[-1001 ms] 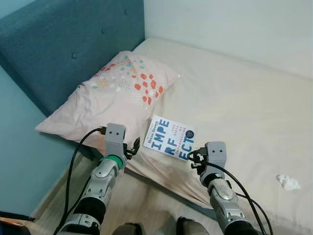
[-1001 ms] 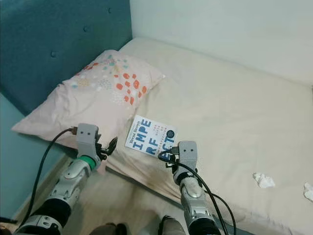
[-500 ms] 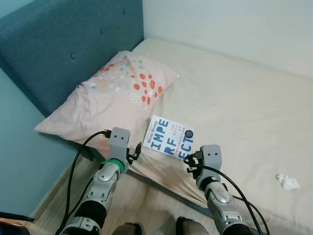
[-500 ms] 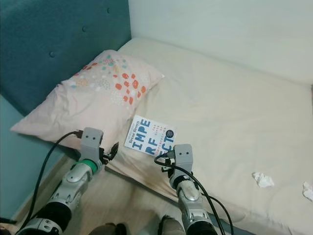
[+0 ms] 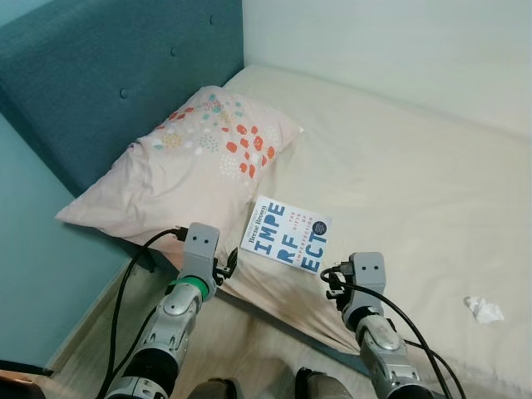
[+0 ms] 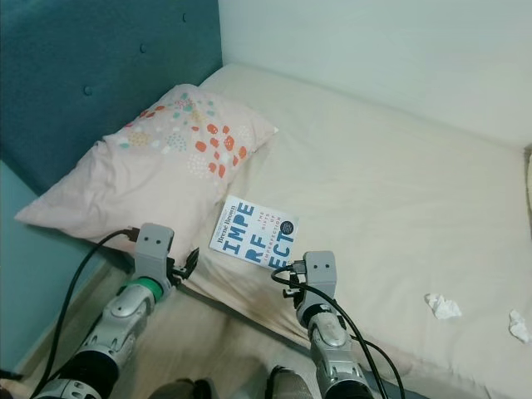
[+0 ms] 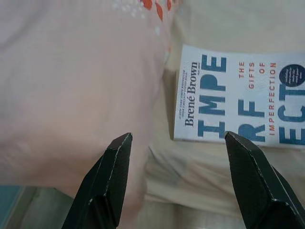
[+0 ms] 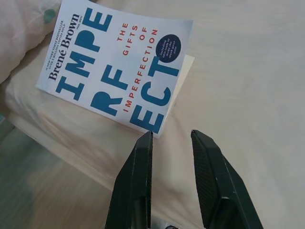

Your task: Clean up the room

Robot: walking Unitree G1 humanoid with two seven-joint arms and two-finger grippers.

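Book [image 5: 287,234] flat on bed [image 5: 416,183]; left pincer [image 7: 174,143] wide open, right pincer [image 8: 171,143] slightly open, both empty.

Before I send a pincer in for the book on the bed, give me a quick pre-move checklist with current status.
1. Book lies flat on the bed, cover up, nothing on it: ok.
2. Near edge of the book is reachable, close to the mattress edge: ok.
3. Left pincer open, fingers wide apart, holding nothing: ok.
4. Right pincer has only a narrow gap between its fingers; open wider before grasping: not ok.
5. Pillow lies right beside the book's top edge and may crowd a left-side approach: cannot tell.
6. Crumpled tissues lie apart from the book, out of the path: ok.
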